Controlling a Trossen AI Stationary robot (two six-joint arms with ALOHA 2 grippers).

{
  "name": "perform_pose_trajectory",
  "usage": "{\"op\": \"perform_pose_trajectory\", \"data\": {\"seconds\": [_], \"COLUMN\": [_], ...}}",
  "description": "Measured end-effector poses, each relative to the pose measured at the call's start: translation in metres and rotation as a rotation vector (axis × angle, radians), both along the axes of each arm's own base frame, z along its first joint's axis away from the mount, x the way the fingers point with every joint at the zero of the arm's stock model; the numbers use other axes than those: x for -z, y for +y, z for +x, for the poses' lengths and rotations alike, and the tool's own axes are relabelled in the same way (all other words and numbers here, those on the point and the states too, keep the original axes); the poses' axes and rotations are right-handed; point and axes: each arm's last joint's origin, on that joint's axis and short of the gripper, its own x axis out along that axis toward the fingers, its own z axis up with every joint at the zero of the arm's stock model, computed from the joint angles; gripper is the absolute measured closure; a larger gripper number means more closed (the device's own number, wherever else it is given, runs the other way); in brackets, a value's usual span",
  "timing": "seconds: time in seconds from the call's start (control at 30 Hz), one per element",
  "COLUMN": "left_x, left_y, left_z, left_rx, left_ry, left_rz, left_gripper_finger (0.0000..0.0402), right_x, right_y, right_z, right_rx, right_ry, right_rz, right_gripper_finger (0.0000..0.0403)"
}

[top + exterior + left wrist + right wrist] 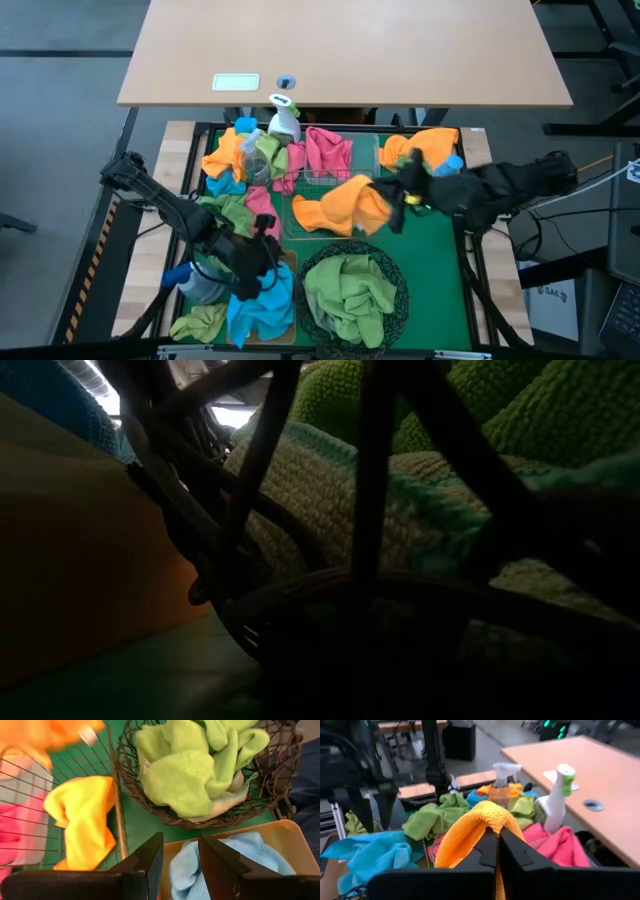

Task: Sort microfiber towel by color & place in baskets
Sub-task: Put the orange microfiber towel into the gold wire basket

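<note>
My right gripper (388,200) is shut on an orange towel (345,205) above the pale wire basket (325,180) at the table's middle. My left gripper (270,252) is open and empty above the tan bin (285,262), which holds blue towels (258,305). In the left wrist view its fingers (150,865) stand over the blue towel (185,870). The round black wire basket (395,300) at the near edge holds green towels (348,288). A second orange towel (85,820) lies in the pale wire basket. My right gripper pinches a bunched fold (487,822) of the orange towel between its two fingers, coming level from the table's right side. The towel arches over the fingertips and hangs down past them above the wire basket. Whether its lower end touches the basket I cannot tell.
A mixed pile of orange, green, pink and blue towels (245,160) lies at the far left. Two spray bottles (284,120) stand among and beside it. A far right basket holds orange and blue towels (430,148). A green towel (200,322) lies at the near left corner.
</note>
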Motion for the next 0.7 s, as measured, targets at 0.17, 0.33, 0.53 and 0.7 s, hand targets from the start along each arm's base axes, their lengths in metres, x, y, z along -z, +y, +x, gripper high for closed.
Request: {"op": "perform_pose_trajectory", "data": {"seconds": [0.17,0.33,0.53,0.7], "left_x": [-0.021,-0.038,-0.047,-0.047], "left_y": [0.016,0.03,0.043,0.052], "left_z": [-0.021,-0.044,-0.067,-0.082], "left_rx": [-0.01,-0.017,-0.049,-0.092], "left_ry": [-0.038,-0.068,-0.049,0.013], "left_rz": [-0.022,-0.045,-0.067,-0.073], "left_gripper_finger": [0.0283,0.0283,0.0283,0.0283], "right_x": [0.022,0.048,0.08,0.094], "right_y": [-0.025,-0.046,-0.061,-0.067], "right_z": [0.037,0.069,0.097,0.108], "right_rx": [-0.035,-0.053,-0.042,-0.024], "right_ry": [0.1,0.203,0.306,0.35], "right_rz": [0.04,0.026,0.053,0.056], "right_gripper_finger": [0.0399,0.0398,0.0398,0.0398]}}
